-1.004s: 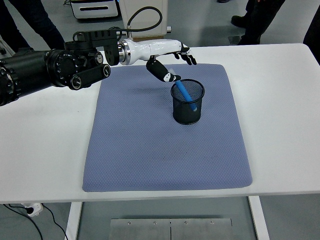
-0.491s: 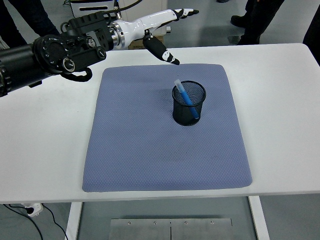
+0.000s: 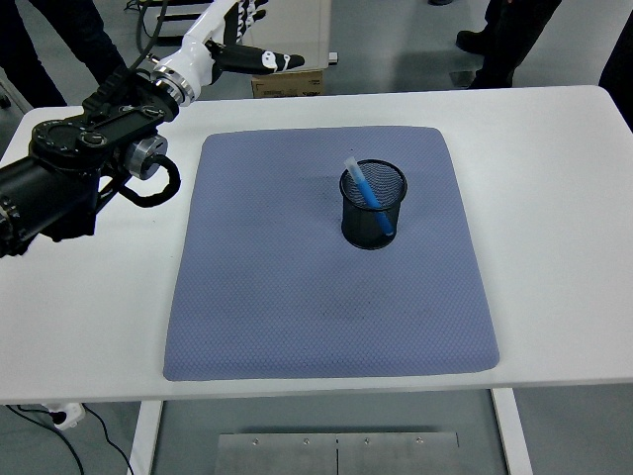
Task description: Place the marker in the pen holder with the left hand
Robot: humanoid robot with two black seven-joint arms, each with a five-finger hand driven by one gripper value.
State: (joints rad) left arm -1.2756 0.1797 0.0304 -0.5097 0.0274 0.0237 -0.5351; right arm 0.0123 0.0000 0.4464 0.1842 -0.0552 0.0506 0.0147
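Left hand (image 3: 240,35) is up past the far-left corner of my blue mat (image 3: 297,297), fingers spread, holding nothing. No readable writing anywhere. Blue marker (image 3: 368,193) leans inside the black mesh pen holder (image 3: 373,206), right of mat centre. White table (image 3: 554,228) underneath; grey floor and people's legs (image 3: 504,35) beyond the mat's far edge.

The blue marker (image 3: 370,198) with a pale cap stands tilted inside the pen holder (image 3: 373,206), its cap end poking above the rim at the holder's far left. The pen holder, a black mesh cup, stands upright.
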